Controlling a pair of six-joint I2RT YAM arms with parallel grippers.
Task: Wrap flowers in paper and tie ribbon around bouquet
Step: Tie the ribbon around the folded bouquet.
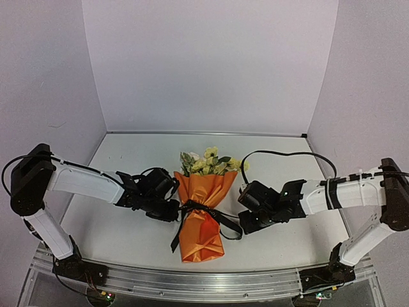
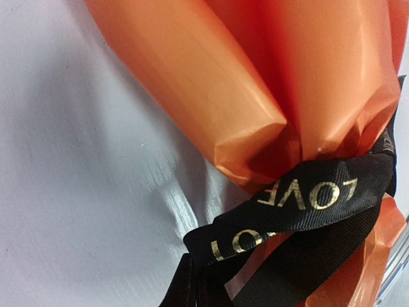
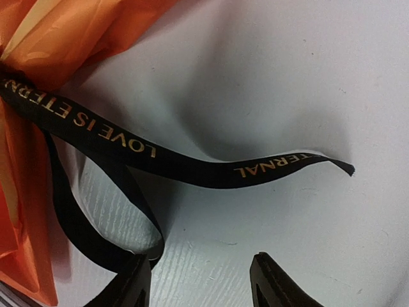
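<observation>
The bouquet lies in the middle of the table, its orange paper (image 1: 203,233) wrapped as a cone round the pale yellow flowers (image 1: 208,163) at the far end. The black ribbon (image 1: 193,207) with gold lettering circles the cone's waist, loops and tails trailing to either side. My left gripper (image 1: 171,210) sits against the left of the waist; in the left wrist view it (image 2: 192,272) is shut on a fold of ribbon (image 2: 307,195) beside the paper (image 2: 255,77). My right gripper (image 3: 201,272) is open over bare table. A ribbon loop (image 3: 96,246) touches its left finger, and a tail (image 3: 204,173) lies ahead.
A black cable (image 1: 287,153) arcs over the table behind my right arm. The metal rail (image 1: 192,283) runs along the near edge. Pale walls close the table on the left, back and right.
</observation>
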